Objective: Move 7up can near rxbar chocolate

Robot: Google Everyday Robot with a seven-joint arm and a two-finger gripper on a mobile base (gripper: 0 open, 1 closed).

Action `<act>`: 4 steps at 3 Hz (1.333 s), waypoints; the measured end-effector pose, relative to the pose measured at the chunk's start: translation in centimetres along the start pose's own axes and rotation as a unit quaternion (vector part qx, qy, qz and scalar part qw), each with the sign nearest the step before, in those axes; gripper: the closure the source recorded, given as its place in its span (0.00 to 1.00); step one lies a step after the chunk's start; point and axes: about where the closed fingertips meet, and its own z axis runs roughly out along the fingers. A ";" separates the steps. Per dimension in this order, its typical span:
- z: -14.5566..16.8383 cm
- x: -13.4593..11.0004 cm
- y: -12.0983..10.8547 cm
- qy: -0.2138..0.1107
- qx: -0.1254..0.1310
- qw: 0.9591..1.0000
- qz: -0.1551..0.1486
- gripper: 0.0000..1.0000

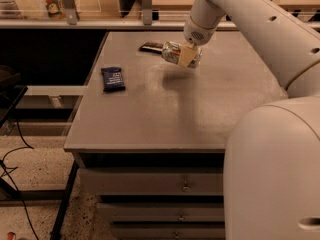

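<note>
My gripper (186,55) is opening around the 7up can (174,53), a small silver-white can with a green band, on its side above the far middle of the grey table (200,114). The rxbar chocolate (151,47), a slim dark bar, lies flat on the table just left of the can, near the far edge. The can's left end is close to the bar's right end, and its shadow falls on the table below it.
A wider dark blue packet (113,78) lies near the table's left edge. A shelf rail with posts (146,6) runs behind the table. Drawers (185,184) sit under the table front. My large white arm body (270,174) fills the lower right.
</note>
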 end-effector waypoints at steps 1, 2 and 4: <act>1.0 -1.2 -0.7 -0.001 0.008 1.000 -0.010 0.54; 1.9 -2.2 -1.4 -0.001 0.017 1.000 -0.015 0.37; 2.7 -2.9 -2.3 0.000 0.029 0.999 -0.014 0.00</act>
